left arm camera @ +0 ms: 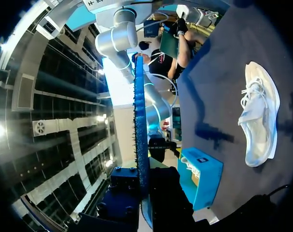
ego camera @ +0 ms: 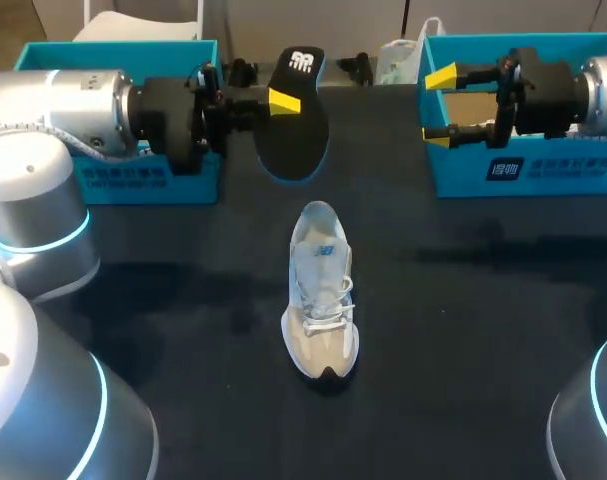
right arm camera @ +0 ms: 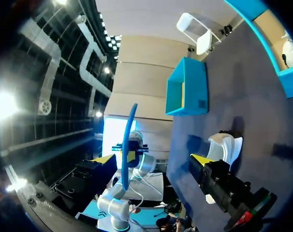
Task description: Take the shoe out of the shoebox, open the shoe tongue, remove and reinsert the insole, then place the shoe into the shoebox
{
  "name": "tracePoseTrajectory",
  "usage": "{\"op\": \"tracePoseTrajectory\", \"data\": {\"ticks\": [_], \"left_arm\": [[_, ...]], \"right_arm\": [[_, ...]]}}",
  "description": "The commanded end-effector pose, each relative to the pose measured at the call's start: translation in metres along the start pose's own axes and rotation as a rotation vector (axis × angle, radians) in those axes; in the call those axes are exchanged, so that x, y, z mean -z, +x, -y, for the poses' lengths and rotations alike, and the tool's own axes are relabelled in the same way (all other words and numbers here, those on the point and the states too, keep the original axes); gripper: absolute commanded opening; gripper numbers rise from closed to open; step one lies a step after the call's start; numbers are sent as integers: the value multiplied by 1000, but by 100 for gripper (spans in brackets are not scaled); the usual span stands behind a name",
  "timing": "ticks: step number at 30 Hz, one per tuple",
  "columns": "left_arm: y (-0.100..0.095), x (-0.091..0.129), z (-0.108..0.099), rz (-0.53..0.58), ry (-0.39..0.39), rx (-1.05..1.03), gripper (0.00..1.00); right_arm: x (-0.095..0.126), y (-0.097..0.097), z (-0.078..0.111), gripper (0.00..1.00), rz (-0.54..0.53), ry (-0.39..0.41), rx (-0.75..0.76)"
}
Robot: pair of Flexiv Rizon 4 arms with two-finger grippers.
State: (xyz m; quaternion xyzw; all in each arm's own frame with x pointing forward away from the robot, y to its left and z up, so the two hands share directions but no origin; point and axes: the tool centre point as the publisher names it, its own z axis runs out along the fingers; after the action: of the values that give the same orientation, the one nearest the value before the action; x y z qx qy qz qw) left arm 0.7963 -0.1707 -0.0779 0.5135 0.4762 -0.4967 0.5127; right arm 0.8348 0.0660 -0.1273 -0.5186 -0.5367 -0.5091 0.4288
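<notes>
Clamped insole [ego camera: 295,140] between fingers of left gripper [ego camera: 283,101], raised over far side of table [ego camera: 183,300]. Held right gripper [ego camera: 439,107] spread wide, empty, beside shoebox [ego camera: 543,175]. Showed shoe [ego camera: 321,290] on its sole, mid-table.

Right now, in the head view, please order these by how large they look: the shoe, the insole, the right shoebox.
1. right shoebox
2. shoe
3. insole, slightly smaller than the shoe; it is held raised, so nearness makes this unsure.

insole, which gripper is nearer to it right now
Left. The left gripper is shut on the insole, holding it up beyond the shoe. The right gripper is open, well apart from it, by the right-hand shoebox.
</notes>
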Motion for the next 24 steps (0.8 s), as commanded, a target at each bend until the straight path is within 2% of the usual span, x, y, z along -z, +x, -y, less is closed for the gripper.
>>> {"op": "tracePoseTrajectory", "data": {"ticks": [1,7,8,9,10,16,17,18,24], "left_arm": [[0,-1,-2,-2,4,-1,0],[0,-1,-2,-2,4,-1,0],[1,-2,1,-49,-3,104,0],[0,-2,3,-33,-6,190,0],[-1,-3,5,-64,-8,290,0],[-5,-3,13,-188,-18,719,0],[-5,-2,13,-183,-27,752,0],[-6,-2,14,-225,-35,869,0],[3,-1,15,-309,-87,1324,0]], "right_arm": [[-1,0,0,100,1,0,0],[-1,0,0,100,1,0,0],[-1,0,0,100,1,0,0],[-1,0,0,100,1,0,0],[-1,0,0,100,1,0,0],[-1,0,0,100,1,0,0],[-1,0,0,100,1,0,0],[-1,0,0,100,1,0,0],[-1,0,0,100,1,0,0]]}}
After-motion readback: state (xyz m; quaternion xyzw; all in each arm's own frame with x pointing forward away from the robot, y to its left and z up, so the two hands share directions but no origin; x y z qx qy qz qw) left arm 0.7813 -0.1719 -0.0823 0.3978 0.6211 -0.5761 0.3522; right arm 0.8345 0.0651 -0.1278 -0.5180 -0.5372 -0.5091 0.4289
